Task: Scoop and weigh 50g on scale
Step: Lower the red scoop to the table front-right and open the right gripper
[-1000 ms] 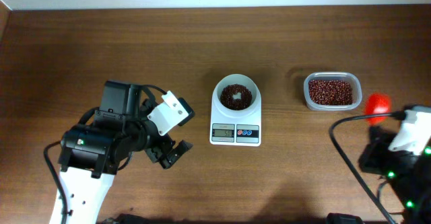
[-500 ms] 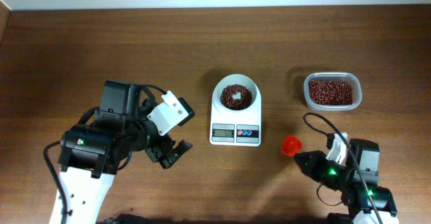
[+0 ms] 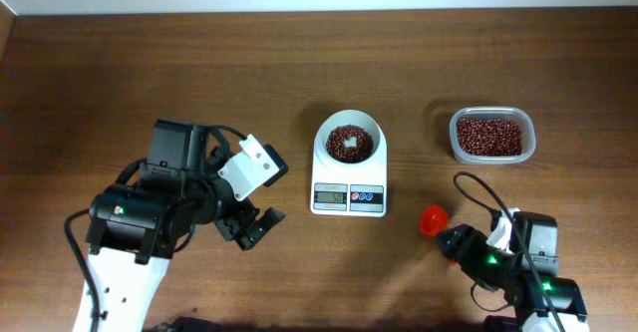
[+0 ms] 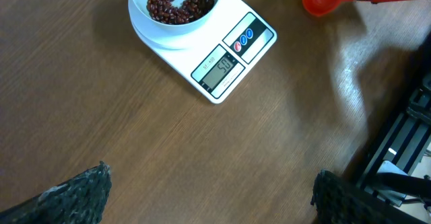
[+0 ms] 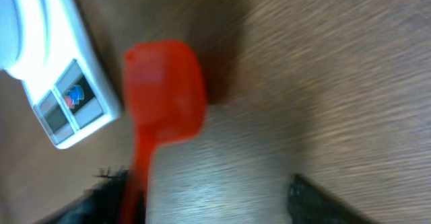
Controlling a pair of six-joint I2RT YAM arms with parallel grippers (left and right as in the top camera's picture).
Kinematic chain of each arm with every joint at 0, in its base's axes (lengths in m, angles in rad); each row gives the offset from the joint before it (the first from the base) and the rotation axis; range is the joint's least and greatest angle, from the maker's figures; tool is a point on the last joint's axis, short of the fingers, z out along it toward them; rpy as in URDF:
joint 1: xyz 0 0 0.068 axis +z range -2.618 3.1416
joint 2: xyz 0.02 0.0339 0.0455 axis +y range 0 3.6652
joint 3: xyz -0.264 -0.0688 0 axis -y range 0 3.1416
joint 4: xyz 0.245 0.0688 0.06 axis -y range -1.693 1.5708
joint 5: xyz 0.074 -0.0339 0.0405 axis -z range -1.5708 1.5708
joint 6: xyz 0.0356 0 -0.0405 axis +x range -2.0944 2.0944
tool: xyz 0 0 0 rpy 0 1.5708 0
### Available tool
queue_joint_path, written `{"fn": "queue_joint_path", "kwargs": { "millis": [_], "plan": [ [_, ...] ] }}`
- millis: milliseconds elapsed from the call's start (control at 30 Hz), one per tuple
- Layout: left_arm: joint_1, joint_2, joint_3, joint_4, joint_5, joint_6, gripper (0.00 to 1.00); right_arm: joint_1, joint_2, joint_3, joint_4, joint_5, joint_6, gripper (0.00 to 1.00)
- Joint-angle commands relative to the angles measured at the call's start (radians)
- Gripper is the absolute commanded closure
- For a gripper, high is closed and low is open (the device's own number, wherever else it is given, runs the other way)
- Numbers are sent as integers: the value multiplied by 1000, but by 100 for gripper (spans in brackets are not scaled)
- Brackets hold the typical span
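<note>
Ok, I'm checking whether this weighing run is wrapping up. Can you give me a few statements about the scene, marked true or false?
1. The bowl on the scale holds beans. True.
2. The red scoop lies inside the clear tub. False: it lies on the table to the right of the scale, just ahead of the right gripper.
3. The left gripper is open with nothing between its fingers. True.
4. The clear tub is empty. False: it holds a layer of the same red-brown beans.
5. The right gripper is clamped shut. False: its fingers stand apart.
</note>
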Motion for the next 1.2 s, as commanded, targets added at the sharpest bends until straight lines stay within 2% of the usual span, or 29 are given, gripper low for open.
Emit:
{"fn": "queue_joint_path", "kwargs": {
  "millis": [0,200,300,367,467,567,633,1100,1167],
  "plan": [
    [4,0,13,2,0,16,1,-6,-8,-6,-4,99,-3,1],
    [5,0,13,2,0,16,1,-6,-8,-6,-44,176,-3,1],
    [5,0,13,2,0,16,1,-6,-8,19,0,174,-5,1],
    [4,0,13,2,0,16,1,-6,-8,134,5,137,-62,1],
    [4,0,13,2,0,16,1,-6,-8,386,-47,-29,-225,1],
    [4,0,13,2,0,16,1,-6,-8,586,-178,-55,-229,1],
    [5,0,13,2,0,16,1,-6,-8,667,-208,-54,-229,1],
    [5,0,13,2,0,16,1,-6,11,678,-225,-5,-212,1],
    [5,0,13,2,0,16,1,-6,10,678,-281,-5,-226,1]
  ]
}}
